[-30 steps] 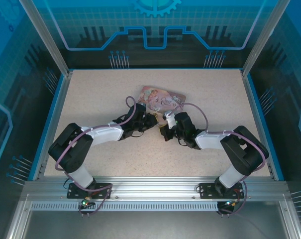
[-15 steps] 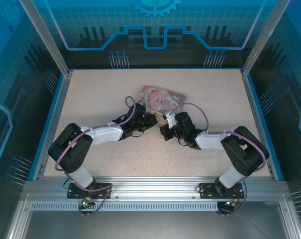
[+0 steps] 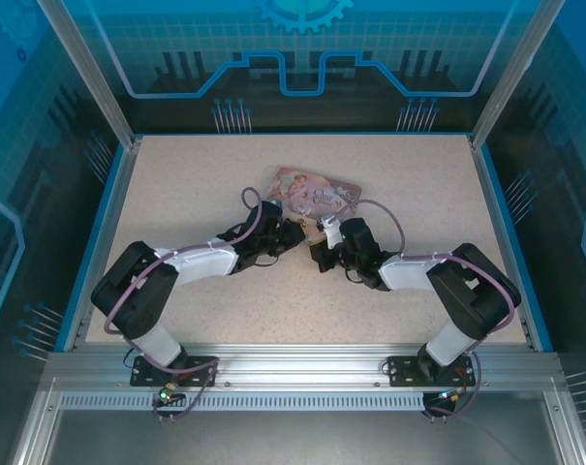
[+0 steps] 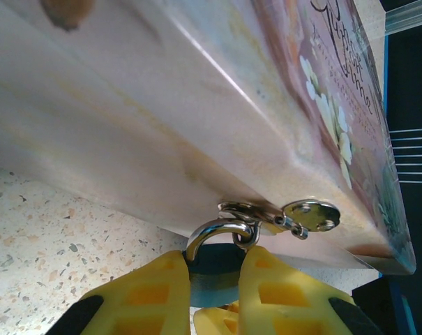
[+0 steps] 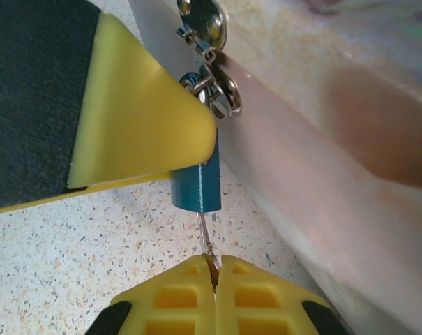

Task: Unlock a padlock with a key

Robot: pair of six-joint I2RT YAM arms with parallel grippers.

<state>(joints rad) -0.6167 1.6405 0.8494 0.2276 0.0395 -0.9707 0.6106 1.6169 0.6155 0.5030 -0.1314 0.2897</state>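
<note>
Blue-bodied padlock (image 5: 195, 185), tiny, with its steel shackle (image 4: 212, 233) hooked through the silvery hasp (image 4: 308, 213) of a pink tin (image 4: 197, 105).
- **Location:** it sits between the yellow pads (image 4: 148, 293) of the left gripper (image 4: 216, 269), which are clamped across its body. The shackle is just beyond the fingertips, with the tin wall just past that.
- **Handling:** judged light, hard and smooth-sided, and apt to swivel on the hasp. It is best held across the flat body, as here.

Thin dark metal key (image 5: 204, 230), likely stiff yet easily bent or twisted loose.
- **Location:** its head is pinched in the right gripper (image 5: 212, 264), jaws together on it. The blade runs straight ahead of the tips to the padlock's underside, seemingly into the keyway.

Arms: both are low over the table (image 3: 176, 184), forearms angled inward, wrists nearly nose to nose beside the tin.
</note>
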